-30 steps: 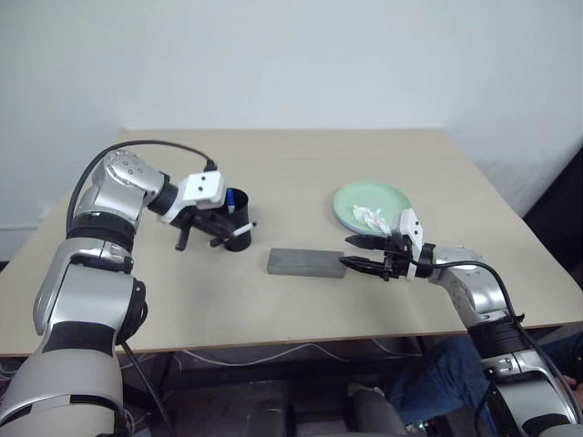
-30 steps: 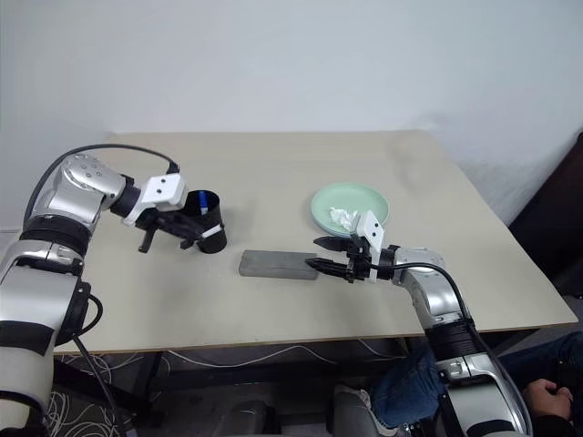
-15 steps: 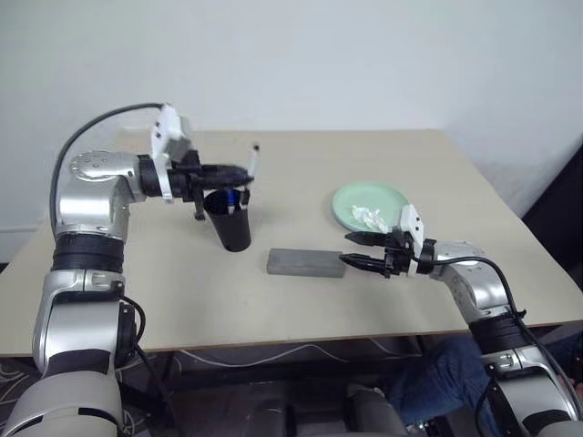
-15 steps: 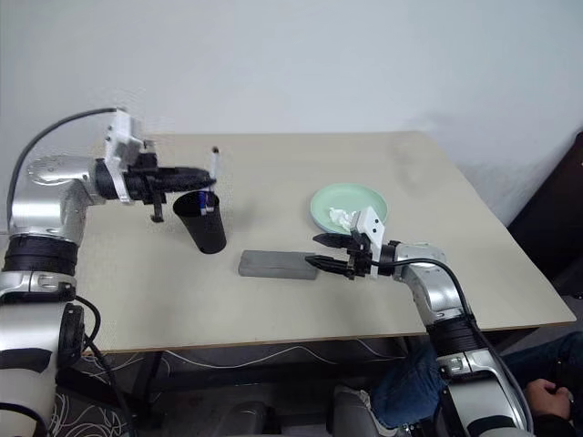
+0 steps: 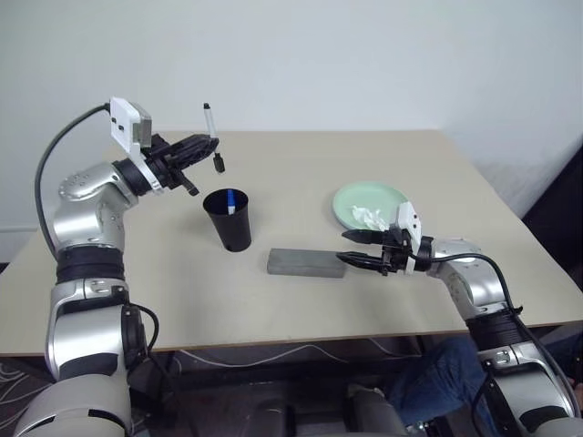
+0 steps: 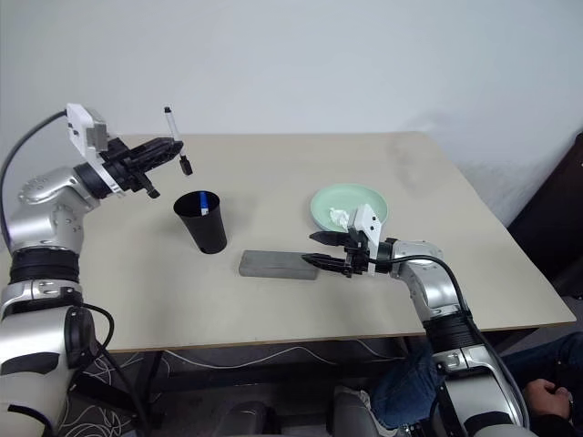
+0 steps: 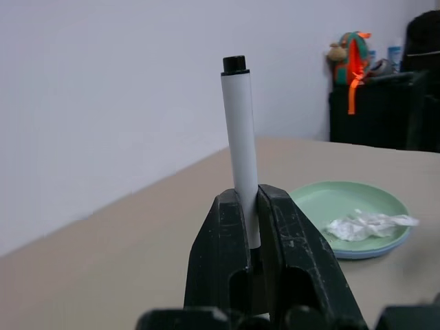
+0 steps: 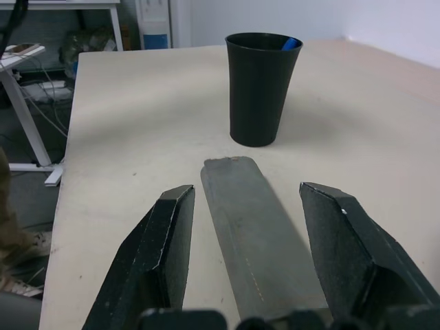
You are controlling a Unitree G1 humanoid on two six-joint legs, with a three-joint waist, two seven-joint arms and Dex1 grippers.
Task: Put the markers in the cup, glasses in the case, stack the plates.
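Observation:
My left gripper (image 5: pixel 211 150) is shut on a white marker with black ends (image 5: pixel 209 123). It holds the marker upright in the air, above and to the left of the black cup (image 5: pixel 230 218). The cup stands upright with a blue-capped marker (image 5: pixel 232 202) inside it. The grey case (image 5: pixel 306 263) lies shut in front of the cup. My right gripper (image 5: pixel 342 247) is open at the case's right end, one finger on each side of it. The mint green plate (image 5: pixel 369 200) rests on a light blue plate (image 7: pixel 371 252). The glasses are out of view.
A crumpled white tissue (image 5: pixel 369 217) lies on the green plate. The beige table (image 5: pixel 301 173) has bare room behind the cup and along its front edge. A person's leg in jeans (image 5: pixel 446 373) shows under the table's front right edge.
My left gripper has lifted the black-ended marker from beside the cup, swung it up and to the left, and turned it upright. The right gripper has stayed at the case.

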